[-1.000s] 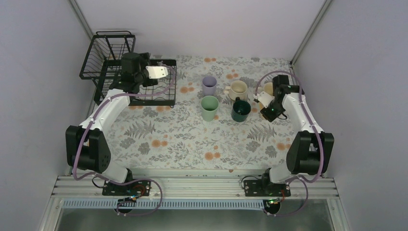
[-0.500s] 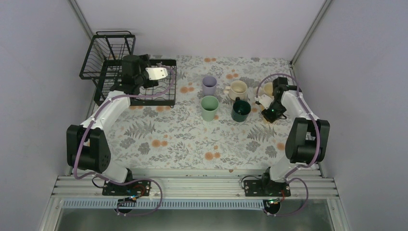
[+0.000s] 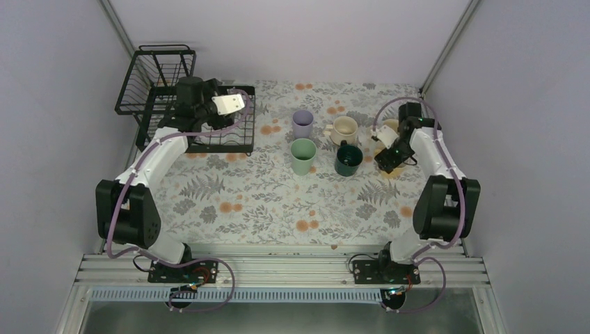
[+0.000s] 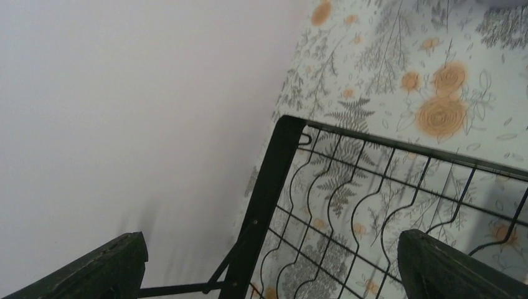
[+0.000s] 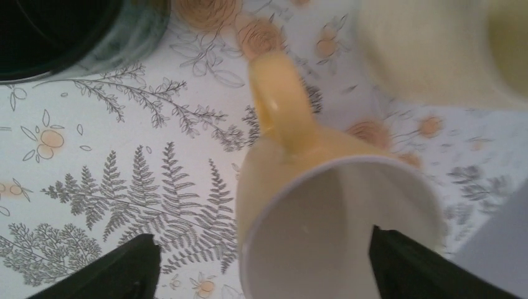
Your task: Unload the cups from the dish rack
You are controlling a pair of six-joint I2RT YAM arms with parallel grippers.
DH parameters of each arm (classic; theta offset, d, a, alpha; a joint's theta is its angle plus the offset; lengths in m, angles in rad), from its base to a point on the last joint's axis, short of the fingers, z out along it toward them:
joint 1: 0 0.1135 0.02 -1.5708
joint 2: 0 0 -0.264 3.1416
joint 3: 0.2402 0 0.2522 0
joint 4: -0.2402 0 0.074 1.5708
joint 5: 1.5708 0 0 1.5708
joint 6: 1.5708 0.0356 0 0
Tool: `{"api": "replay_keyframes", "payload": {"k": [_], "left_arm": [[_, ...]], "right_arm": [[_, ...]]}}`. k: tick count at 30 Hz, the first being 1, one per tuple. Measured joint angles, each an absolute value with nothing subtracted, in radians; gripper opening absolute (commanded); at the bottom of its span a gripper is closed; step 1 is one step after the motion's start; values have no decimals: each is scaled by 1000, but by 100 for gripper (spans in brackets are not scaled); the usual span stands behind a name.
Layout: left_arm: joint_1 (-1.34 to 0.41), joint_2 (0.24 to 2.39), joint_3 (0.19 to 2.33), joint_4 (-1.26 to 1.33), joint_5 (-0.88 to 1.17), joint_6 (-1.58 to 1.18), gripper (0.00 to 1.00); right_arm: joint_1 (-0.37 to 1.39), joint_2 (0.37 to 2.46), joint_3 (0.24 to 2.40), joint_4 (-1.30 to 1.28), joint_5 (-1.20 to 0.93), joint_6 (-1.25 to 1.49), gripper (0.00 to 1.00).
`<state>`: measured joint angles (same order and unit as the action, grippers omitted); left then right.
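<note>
The yellow mug [image 5: 311, 187] stands upright on the flowered tablecloth, handle pointing away. My right gripper [image 5: 261, 240] is open just above it, one finger [image 5: 118, 271] over the cloth to its left and the other over its right rim. Beside it are the dark teal mug [image 3: 348, 158], a cream mug [image 3: 344, 129], the lavender tumbler [image 3: 303, 123] and the mint-green tumbler [image 3: 303, 154]. Another cream mug [image 3: 389, 126] is half hidden behind the right arm. My left gripper [image 3: 229, 103] hangs open over the flat tray of the black dish rack [image 3: 209, 147], holding nothing.
The rack's raised basket tier [image 3: 156, 76] sits at the far left against the side wall. The left wrist view shows the tray's corner bar [image 4: 274, 180] near the back wall. The right side wall is close behind the right arm.
My right gripper has gone from shut to open, letting go of the yellow mug on the cloth, and the wrist has shifted a little. The left arm has hardly moved.
</note>
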<state>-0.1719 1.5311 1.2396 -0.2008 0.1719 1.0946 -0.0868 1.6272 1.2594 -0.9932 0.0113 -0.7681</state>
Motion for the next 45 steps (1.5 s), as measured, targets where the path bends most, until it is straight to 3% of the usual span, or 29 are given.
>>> {"api": "replay_keyframes", "payload": {"k": [8, 14, 20, 31, 45], "left_arm": [[-172, 1517, 1258, -245, 304, 984, 100], [-174, 1287, 1007, -116, 313, 782, 100], [-175, 965, 799, 18, 218, 595, 100], [-170, 459, 425, 5, 87, 405, 100], [-169, 283, 318, -35, 52, 299, 100]], "right_arm": [[-87, 1402, 1369, -1027, -61, -719, 100], [-86, 1154, 1402, -1053, -346, -662, 100], [-86, 969, 1238, -980, -556, -611, 100], [-86, 767, 877, -778, -716, -583, 100], [-86, 760, 768, -695, -759, -632, 100]]}}
